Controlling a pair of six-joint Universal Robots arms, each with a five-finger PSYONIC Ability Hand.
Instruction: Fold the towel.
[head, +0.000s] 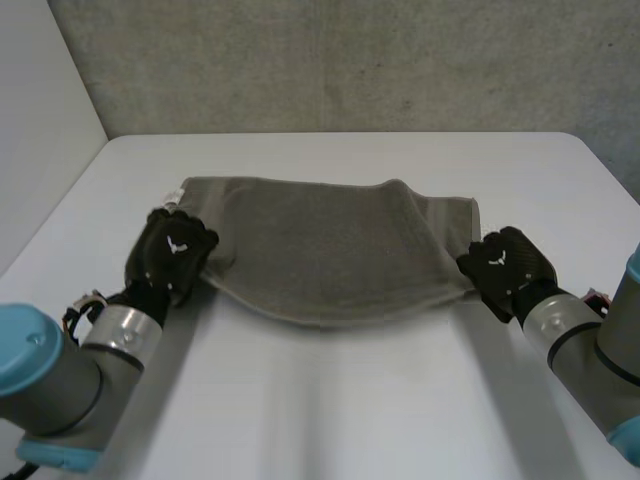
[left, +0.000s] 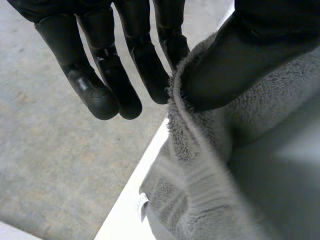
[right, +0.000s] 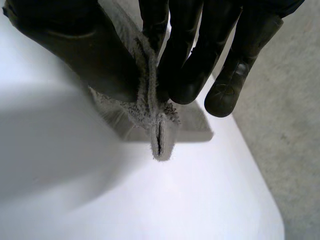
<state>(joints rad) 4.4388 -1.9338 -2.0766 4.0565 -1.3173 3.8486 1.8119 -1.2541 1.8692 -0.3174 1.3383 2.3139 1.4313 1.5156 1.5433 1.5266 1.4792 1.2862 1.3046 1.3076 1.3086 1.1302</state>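
Towel of grey terry cloth (head: 330, 245) lies across our white table (head: 330, 400); our black left hand (head: 172, 255) pinches its left end, our black right hand (head: 507, 266) its right end, thumbs (left: 235, 65) against fingers (right: 185, 75).

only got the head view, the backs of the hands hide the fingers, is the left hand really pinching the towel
observer: yes, the left wrist view has the left hand pinching the towel edge between its thumb and the nearest finger, other fingers straight and off the cloth
operator: and the right one
observer: right hand pinches too, thumb on one side, fingers on the other
operator: single layer there
observer: no, a doubled edge, with a small loop poking out below the pinch
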